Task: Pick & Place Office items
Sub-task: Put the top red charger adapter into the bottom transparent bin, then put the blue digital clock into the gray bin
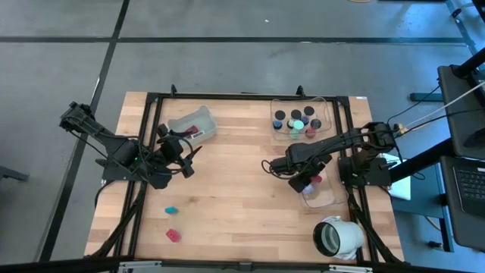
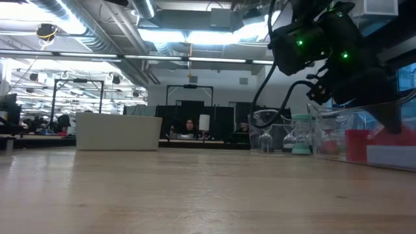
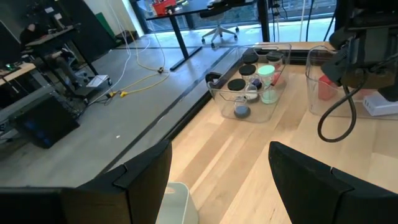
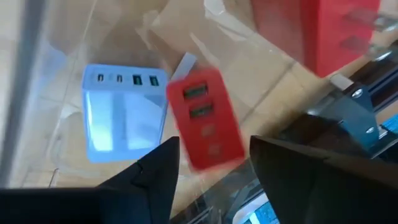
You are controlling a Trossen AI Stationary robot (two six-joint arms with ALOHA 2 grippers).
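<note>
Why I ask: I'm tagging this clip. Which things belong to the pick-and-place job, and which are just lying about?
Job: teal piece, red piece, red block by right gripper, black caps, grey tray.
Lying about: white hollow cylinder; left gripper idle.

The high camera looks straight down on the whole wooden table (image 1: pixel 235 197). The low camera sits at table height, looking across into the room. Each wrist camera looks forward past its own fingers. The high and left wrist views share the clear tray (image 1: pixel 327 106) (image 3: pixel 219 93) of caps.
</note>
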